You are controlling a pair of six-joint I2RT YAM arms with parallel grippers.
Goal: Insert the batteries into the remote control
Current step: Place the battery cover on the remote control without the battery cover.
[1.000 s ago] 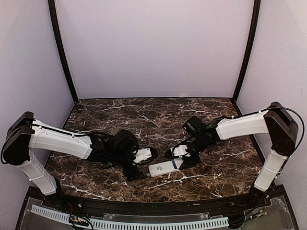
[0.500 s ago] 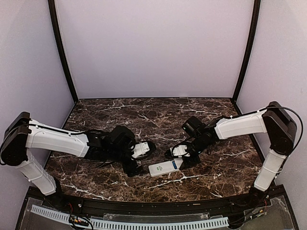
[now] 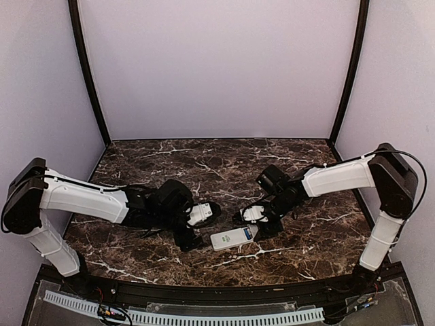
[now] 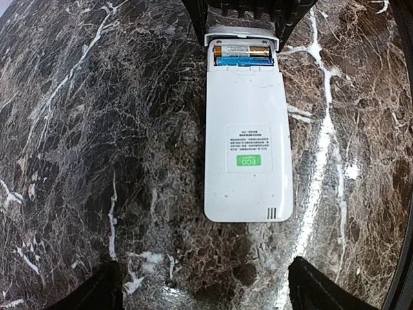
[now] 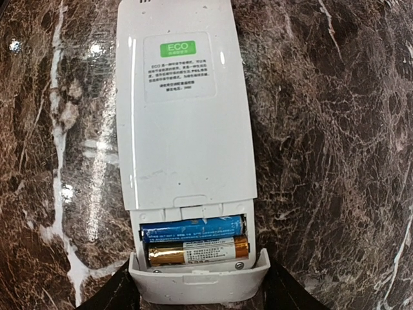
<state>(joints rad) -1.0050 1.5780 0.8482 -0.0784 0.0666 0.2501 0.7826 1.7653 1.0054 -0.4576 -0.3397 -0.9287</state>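
Found the remote control lying flat, back face up, on the table, its slid-off battery cover between the fingers of the right gripper. Noted those fingers opening, one on either side of that cover, with nothing else between them. Inspected the battery compartment, a shallow rectangular recess open to view just ahead of the right fingertips: holds the batteries, two in number, laid side by side across the width of the handset and touching along their length. Recorded the blue battery on the side away from the right fingertips and the gold battery on the side nearest them, both seated level within the recess. Noted small printing on both, too fine to read. Found the left gripper wide open, holding nothing, its fingers apart from the handset, with the plain end of the handset just ahead of the gap between them. Observed a smooth, glossy white plastic casing, a long rectangle with rounded corners, bearing a green label above lines of small print and a short row of slots near the corner closest to the left fingers. Recorded the table surface as polished dark brown marble pattern with white veins, showing reflected highlights.
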